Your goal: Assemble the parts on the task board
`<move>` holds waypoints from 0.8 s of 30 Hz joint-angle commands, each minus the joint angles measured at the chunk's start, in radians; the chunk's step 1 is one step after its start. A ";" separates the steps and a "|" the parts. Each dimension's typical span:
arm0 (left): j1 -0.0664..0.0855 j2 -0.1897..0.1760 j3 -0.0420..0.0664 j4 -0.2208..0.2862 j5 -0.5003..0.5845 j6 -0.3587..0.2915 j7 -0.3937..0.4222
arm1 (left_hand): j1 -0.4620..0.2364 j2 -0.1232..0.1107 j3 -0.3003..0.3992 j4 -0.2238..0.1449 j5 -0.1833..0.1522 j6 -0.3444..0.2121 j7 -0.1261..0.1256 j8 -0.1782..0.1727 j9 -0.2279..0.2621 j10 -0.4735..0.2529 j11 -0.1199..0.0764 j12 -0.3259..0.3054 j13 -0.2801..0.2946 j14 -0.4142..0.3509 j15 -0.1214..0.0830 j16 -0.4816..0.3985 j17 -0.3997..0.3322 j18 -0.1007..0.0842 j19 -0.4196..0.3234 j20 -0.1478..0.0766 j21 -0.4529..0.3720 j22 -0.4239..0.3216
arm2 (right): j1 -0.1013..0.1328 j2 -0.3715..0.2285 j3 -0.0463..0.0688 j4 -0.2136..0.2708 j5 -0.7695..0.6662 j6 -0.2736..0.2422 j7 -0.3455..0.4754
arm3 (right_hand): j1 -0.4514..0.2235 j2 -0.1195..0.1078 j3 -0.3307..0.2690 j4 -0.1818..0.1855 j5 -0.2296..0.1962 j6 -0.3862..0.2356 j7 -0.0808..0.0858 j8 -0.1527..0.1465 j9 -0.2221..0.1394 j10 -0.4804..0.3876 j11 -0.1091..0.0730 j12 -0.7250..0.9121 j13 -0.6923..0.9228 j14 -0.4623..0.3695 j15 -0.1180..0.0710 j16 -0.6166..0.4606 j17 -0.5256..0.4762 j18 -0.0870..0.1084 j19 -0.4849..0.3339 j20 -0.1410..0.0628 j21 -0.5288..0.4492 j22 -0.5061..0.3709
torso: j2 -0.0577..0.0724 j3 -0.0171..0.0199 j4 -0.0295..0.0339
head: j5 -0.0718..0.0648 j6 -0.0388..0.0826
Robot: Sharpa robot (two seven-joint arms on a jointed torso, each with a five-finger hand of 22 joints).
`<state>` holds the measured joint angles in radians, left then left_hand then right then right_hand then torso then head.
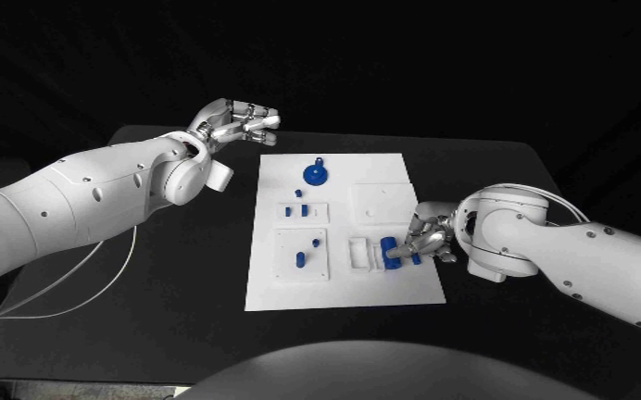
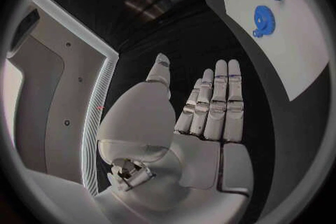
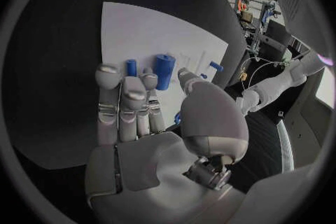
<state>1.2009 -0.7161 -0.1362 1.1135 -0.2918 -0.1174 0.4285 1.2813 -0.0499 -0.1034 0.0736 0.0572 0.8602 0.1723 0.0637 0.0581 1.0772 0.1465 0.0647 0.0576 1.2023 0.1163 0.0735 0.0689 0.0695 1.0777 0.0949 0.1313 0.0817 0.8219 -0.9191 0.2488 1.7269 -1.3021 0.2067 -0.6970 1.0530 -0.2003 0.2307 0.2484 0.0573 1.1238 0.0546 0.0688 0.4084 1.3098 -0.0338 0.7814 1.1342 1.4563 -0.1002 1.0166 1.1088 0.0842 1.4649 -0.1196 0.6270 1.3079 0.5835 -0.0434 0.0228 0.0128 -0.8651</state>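
The white task board lies mid-table. On it are a blue gear, small blue pegs and a blue cylinder standing in a white holder near the right edge. My right hand hovers low over that edge, fingers stretched towards the cylinder, thumb apart; a second blue piece lies just under the palm, and I see no grip on it. My left hand is raised beyond the board's far left corner, flat and holding nothing. The left wrist view also shows the gear.
The black table surrounds the board, with bare room left and right of it. A thin white cable loops over the table's left side under my left arm. Two more small blue pieces lie in the board's near left panel.
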 commanded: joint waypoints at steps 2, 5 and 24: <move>-0.003 -0.003 0.001 0.004 0.009 0.022 0.012 | -0.006 -0.004 0.000 0.009 -0.003 -0.006 -0.003 -0.006 -0.001 -0.007 0.000 0.000 0.001 -0.009 0.000 -0.002 0.001 -0.002 -0.002 0.007 -0.005 -0.002 | -0.001 0.009 -0.001 0.006 -0.028 -0.042 -0.058 | 0.002 -0.011 -0.001 0.014 -0.007 0.003 -0.004 -0.005 0.003 0.004 -0.001 0.004 0.002 0.000 0.004 0.004 0.002 -0.013 0.051 0.001 0.003 0.051 | 0.003 -0.0018 0.0030 | 0.004 0.004; -0.003 -0.003 0.001 0.003 0.009 0.027 0.007 | -0.004 -0.011 0.003 0.013 -0.003 -0.020 -0.001 -0.007 -0.001 -0.014 0.002 -0.001 0.002 -0.012 0.001 -0.002 0.001 -0.002 -0.003 0.008 -0.007 -0.002 | -0.001 0.013 -0.001 0.007 -0.016 -0.044 -0.058 | 0.004 -0.012 -0.002 0.020 -0.007 0.003 -0.004 -0.005 0.004 0.003 -0.001 0.002 0.003 0.000 0.004 0.003 0.002 -0.014 0.051 0.000 0.001 0.051 | 0.004 -0.0025 0.0020 | 0.006 0.002; -0.004 -0.005 0.001 0.005 0.009 0.040 -0.005 | -0.002 -0.019 0.012 0.033 -0.003 -0.020 0.000 -0.006 -0.001 -0.020 0.004 0.000 0.002 -0.017 0.003 -0.002 0.001 -0.001 -0.004 0.010 -0.011 -0.002 | -0.001 0.059 -0.032 -0.046 -0.074 -0.012 -0.059 | 0.038 -0.004 0.060 -0.098 -0.009 0.005 -0.002 -0.004 -0.002 -0.003 -0.001 -0.020 -0.005 0.000 0.004 -0.014 0.003 -0.018 0.051 -0.001 -0.017 0.053 | 0.007 -0.0019 0.0030 | 0.011 0.003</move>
<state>1.1989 -0.7218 -0.1362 1.1152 -0.2909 -0.0951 0.4217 1.2822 -0.0587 -0.0915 0.1030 0.0572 0.8446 0.1714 0.0637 0.0582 1.0663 0.1499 0.0647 0.0581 1.1913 0.1200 0.0735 0.0686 0.0694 1.0741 0.0984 0.1235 0.0811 0.8241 -0.8643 0.2212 1.6822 -1.3439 0.1795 -0.7043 1.0840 -0.2038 0.2900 0.1523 0.0535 1.1258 0.0529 0.0718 0.4101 1.3100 -0.0336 0.7658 1.1301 1.4562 -0.1002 1.0058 1.1102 0.0841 1.4648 -0.1195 0.6155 1.3077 0.5898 -0.0452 0.0257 0.0234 -0.8629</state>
